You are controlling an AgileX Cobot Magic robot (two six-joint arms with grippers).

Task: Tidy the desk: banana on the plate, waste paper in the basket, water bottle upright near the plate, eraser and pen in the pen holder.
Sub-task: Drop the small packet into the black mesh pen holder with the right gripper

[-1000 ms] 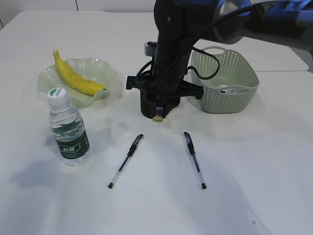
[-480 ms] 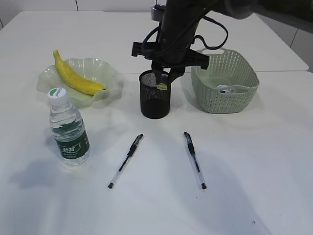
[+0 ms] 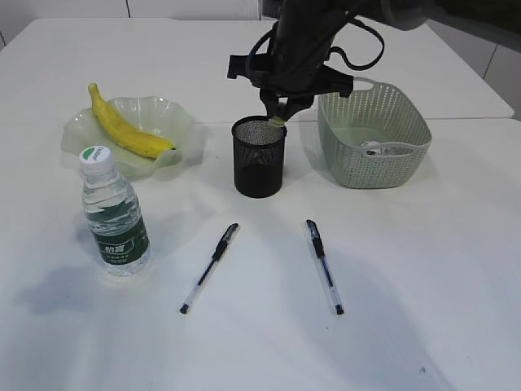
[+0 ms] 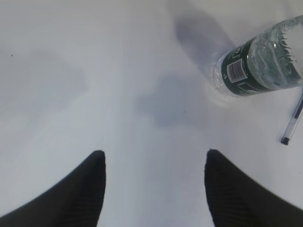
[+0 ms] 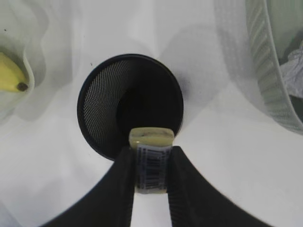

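My right gripper [image 3: 276, 116] hangs just above the rim of the black mesh pen holder [image 3: 259, 159], shut on a yellowish eraser [image 3: 278, 122] with a barcode sleeve. In the right wrist view the eraser [image 5: 151, 142] sits between the fingers over the near rim of the pen holder [image 5: 102, 113]. Two pens [image 3: 210, 267] [image 3: 324, 265] lie on the table in front. The banana [image 3: 129, 129] lies on the green plate [image 3: 175, 118]. The water bottle [image 3: 114, 213] stands upright near the plate. Waste paper [image 3: 381, 148] lies in the basket [image 3: 374, 163]. My left gripper [image 4: 154, 153] is open over bare table.
The left wrist view shows the bottle [image 4: 258, 66] and the tip of a pen [image 4: 292, 120] at its right edge. The basket wall [image 5: 265, 71] stands close to the right of the pen holder. The white table continues to the front and right.
My right gripper has lifted the eraser from low in front of the pen holder up and back to just above its rim. The left gripper has not moved.
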